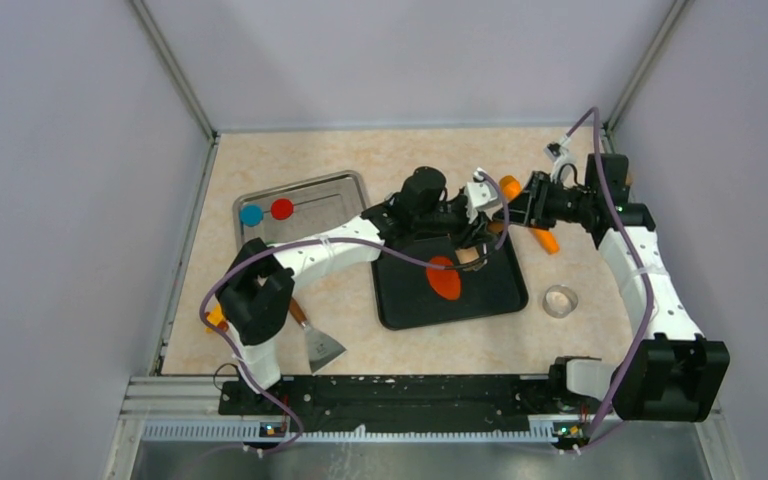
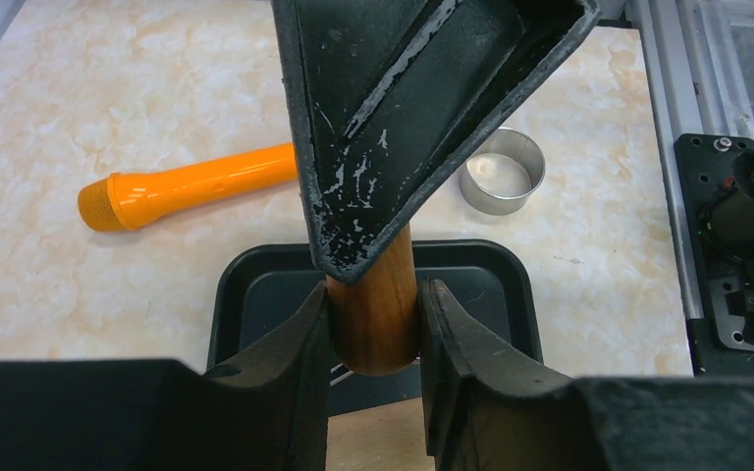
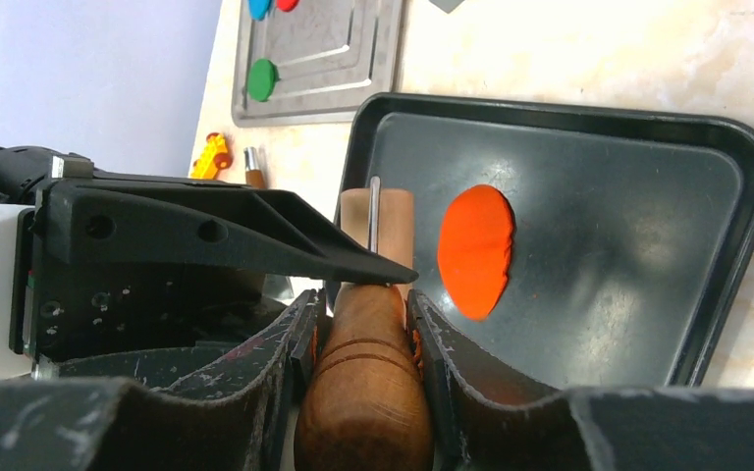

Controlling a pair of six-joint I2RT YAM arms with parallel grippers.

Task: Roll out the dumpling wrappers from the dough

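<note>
A flattened orange dough disc (image 1: 444,277) lies on the black tray (image 1: 495,300). Both grippers are shut on the wooden rolling pin (image 1: 468,257), which hangs above the tray's far edge and is mostly hidden by the fingers. My left gripper (image 1: 474,244) clamps one end of the pin (image 2: 373,314) between its fingers (image 2: 373,294). My right gripper (image 1: 515,208) clamps the grooved handle (image 3: 368,383) between its fingers (image 3: 363,299). In the right wrist view the dough (image 3: 476,250) lies just right of the pin on the tray (image 3: 589,147).
A metal tray (image 1: 305,225) at the back left holds a blue disc (image 1: 251,214) and a red disc (image 1: 281,208). An orange-handled tool (image 1: 546,241) lies under the right gripper. A metal ring cutter (image 1: 560,300) sits right of the black tray. A scraper (image 1: 320,345) lies at the front left.
</note>
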